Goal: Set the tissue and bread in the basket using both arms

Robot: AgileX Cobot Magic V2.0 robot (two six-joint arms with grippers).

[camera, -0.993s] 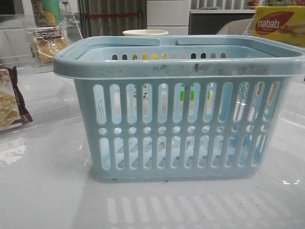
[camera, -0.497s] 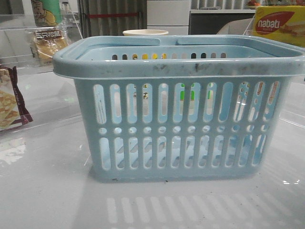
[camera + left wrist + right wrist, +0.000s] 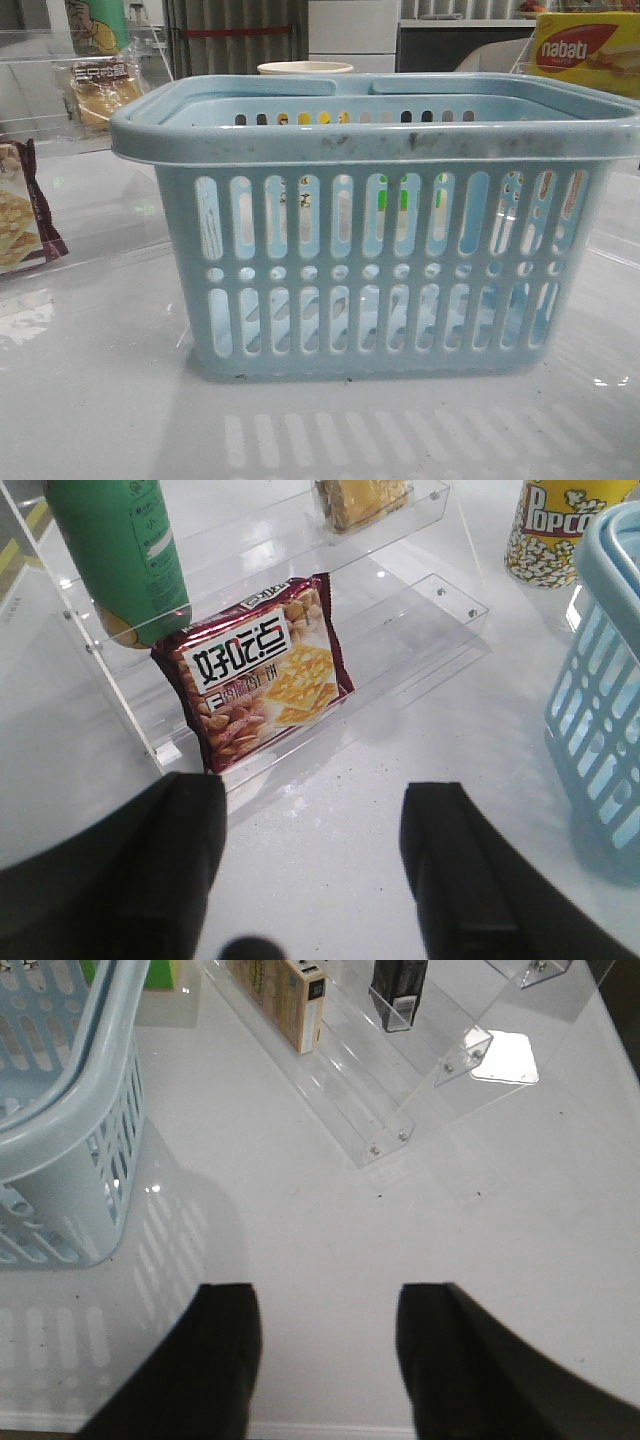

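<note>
The basket (image 3: 375,225) sits on the white desk (image 3: 100,400) straight ahead of me, upright, and through its slots I make out nothing inside. The bread (image 3: 100,92) is on a clear shelf behind it on my left, above a cracker bag (image 3: 22,218). My left end effector (image 3: 310,865) hovers over bare desk with its fingers spread, pinching nothing; the cracker bag leans on the lowest step of the clear rack (image 3: 400,620) ahead of it, with a green bottle (image 3: 120,555) above and a popcorn cup (image 3: 555,530) near the basket's rim. My right end effector (image 3: 325,1360) is likewise spread and empty over the desk, the basket beside it. A small dark pack (image 3: 397,990) on that side's rack may be the tissue; I cannot tell.
</note>
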